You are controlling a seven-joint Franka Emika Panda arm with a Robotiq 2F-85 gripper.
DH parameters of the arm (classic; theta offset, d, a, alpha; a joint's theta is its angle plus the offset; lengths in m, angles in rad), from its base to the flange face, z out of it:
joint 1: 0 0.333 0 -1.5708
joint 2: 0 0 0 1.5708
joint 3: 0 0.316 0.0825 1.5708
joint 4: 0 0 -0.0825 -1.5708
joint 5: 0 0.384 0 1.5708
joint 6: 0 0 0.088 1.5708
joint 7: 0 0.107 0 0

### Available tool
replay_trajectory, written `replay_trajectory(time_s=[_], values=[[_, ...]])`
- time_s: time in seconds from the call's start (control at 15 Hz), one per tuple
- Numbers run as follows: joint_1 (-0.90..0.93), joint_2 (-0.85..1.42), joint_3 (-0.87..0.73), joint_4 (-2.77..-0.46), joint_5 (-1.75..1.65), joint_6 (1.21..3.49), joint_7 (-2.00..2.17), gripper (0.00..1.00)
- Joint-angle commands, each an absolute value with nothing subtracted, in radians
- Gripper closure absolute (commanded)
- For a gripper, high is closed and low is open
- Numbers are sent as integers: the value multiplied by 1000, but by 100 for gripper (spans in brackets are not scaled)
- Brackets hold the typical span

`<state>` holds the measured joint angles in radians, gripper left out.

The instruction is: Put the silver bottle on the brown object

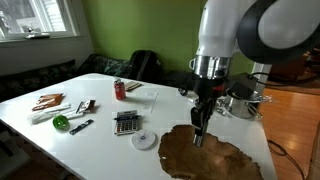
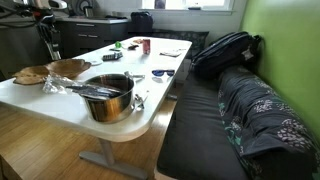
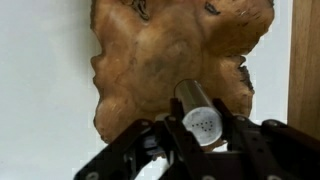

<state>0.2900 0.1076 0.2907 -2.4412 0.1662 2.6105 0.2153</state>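
While the claw (image 3: pixel 201 135) shows at the bottom of the wrist view, its two dark fingers (image 3: pixel 163 135) pinch the silver bottle (image 3: pixel 198 108) tight. The bottle hangs over the lower edge of the brown object (image 3: pixel 175 50). I cannot tell if it touches the sheet. The bottle's round end has tiny dots, and any writing is too small to read. White table (image 3: pixel 40 80) shows beside the sheet.

In an exterior view the arm stands right over the brown object, which lies at the near table edge. A shiny pot (image 1: pixel 240 102) sits just behind. Farther along lie a calculator (image 1: pixel 125 122), a white round thing (image 1: pixel 144 140), a green thing (image 1: pixel 61 122) and a red can (image 1: pixel 119 90).

Both exterior views show a black bag (image 2: pixel 225 50) on a dark couch (image 2: pixel 200 120) past the table.
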Motion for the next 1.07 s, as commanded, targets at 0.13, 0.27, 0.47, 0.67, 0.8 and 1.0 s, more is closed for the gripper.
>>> replay_trajectory(time_s=[0.13,0.27,0.47,0.67,0.8,1.0], values=[[341,170,252,-2444,-34,2639,421,89],[345,207,232,-2431,-85,2664,456,89],[341,264,213,-2422,-81,2768,444,89],[352,318,194,-2406,-63,2825,428,89],[352,344,192,-2391,-44,2829,413,89],[360,351,189,-2374,-35,2804,413,39]])
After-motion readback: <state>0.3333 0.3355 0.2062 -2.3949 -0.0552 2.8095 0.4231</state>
